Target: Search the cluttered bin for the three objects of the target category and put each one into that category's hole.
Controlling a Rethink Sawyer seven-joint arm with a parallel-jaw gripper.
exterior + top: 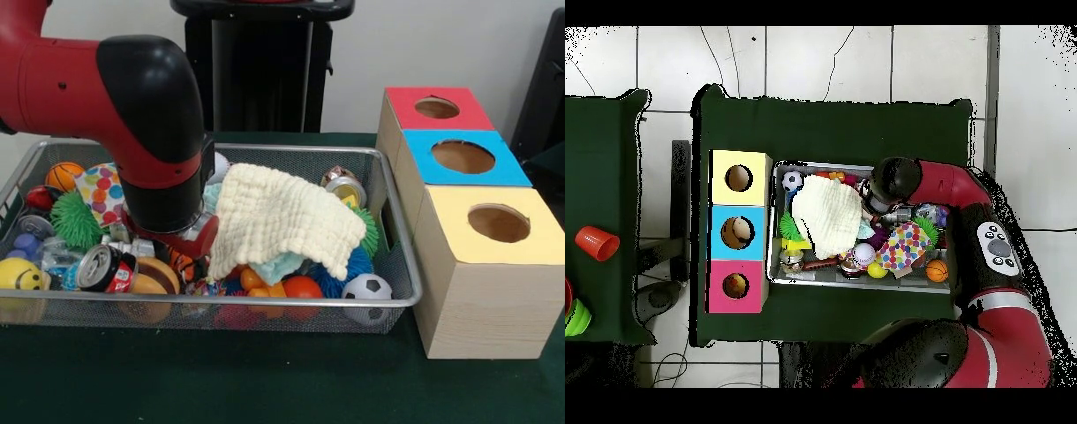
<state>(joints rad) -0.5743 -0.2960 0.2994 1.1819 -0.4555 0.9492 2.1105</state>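
Small orange rubbery toy figures (265, 284), front rim of silver wire-mesh bin (265, 301): light, squashy, slick; grip across body; gripper (190, 238) finger state indiscernible.

A dark green cloth covers the bench (265, 389). Behind it stands a pale, plain wall (424, 44). Seen from above, the floor (815, 60) is laid with large whitish tiles and dark joints. A second green-covered bench (605, 140) stands just beside the first, carrying a red cup (597, 242).
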